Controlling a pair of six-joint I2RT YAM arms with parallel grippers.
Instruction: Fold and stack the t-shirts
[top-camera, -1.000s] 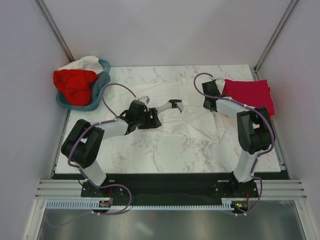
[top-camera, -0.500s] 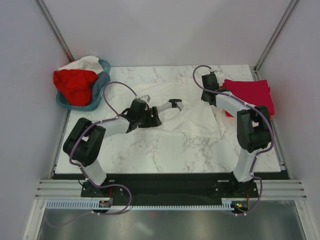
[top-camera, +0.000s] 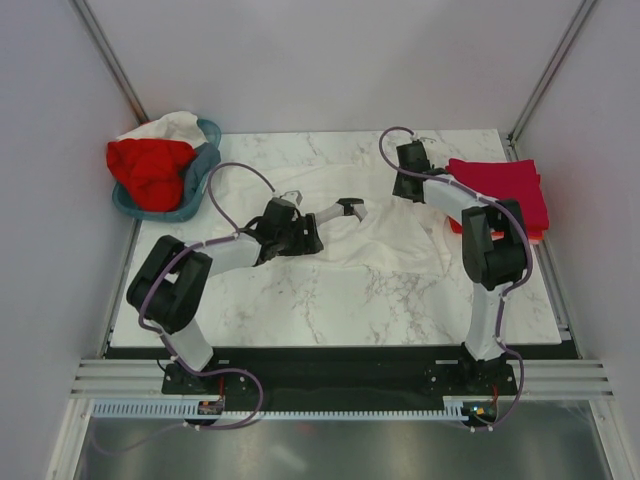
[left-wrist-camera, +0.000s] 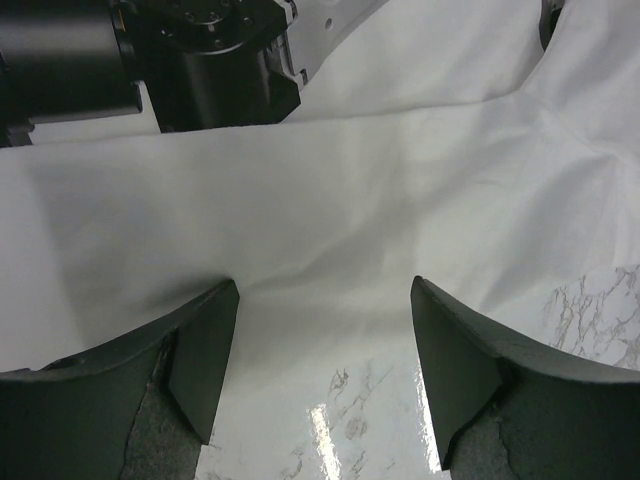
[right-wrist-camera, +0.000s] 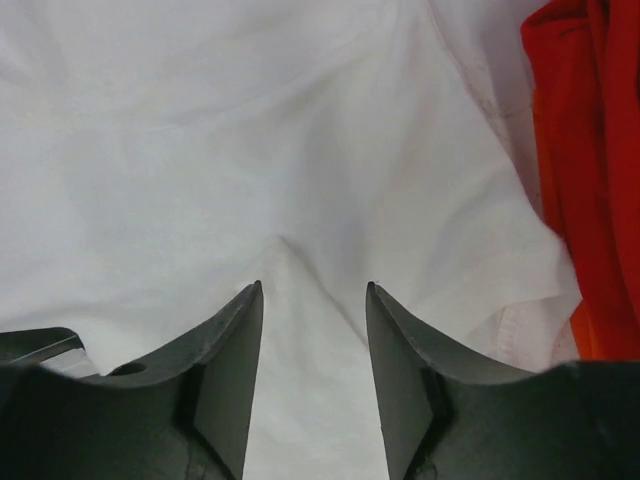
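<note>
The left gripper (top-camera: 352, 208) is hanging low over a big white soft cloth t-shirt (top-camera: 385, 240). Its two black fingers (left-wrist-camera: 205, 350) are standing wide apart, and they are not holding anything. The white t-shirt is lying right under those fingers. It is spreading out in front of them, mostly smooth, with a few soft folds. Close under the fingertips, a bit of the shiny white marble table (left-wrist-camera: 345, 430) is showing past the edge of the shirt.

The right gripper (top-camera: 403, 188) is pointing down at the far side of the same white t-shirt. Its fingers (right-wrist-camera: 225, 370) are parted too, and they are not squeezing anything. A little pushed-up ridge of white cloth is sitting just in front of the gap between them. I cannot tell if the fingertips are touching the cloth.

The two grippers are near each other but apart, both over the white t-shirt.

Just to the right of the right gripper, a folded pile of crimson-pink and orange cloth t-shirts (top-camera: 505, 185) is lying on the table, right beside the white t-shirt's edge.

Well away to the left of the left gripper, past its arm, a round teal plastic basket (top-camera: 207, 160) is sitting at the table's corner. A bright red cloth t-shirt (top-camera: 150, 170) is bunched up inside it, and some whitish cloth (top-camera: 170, 125) is lying behind the red one.
</note>
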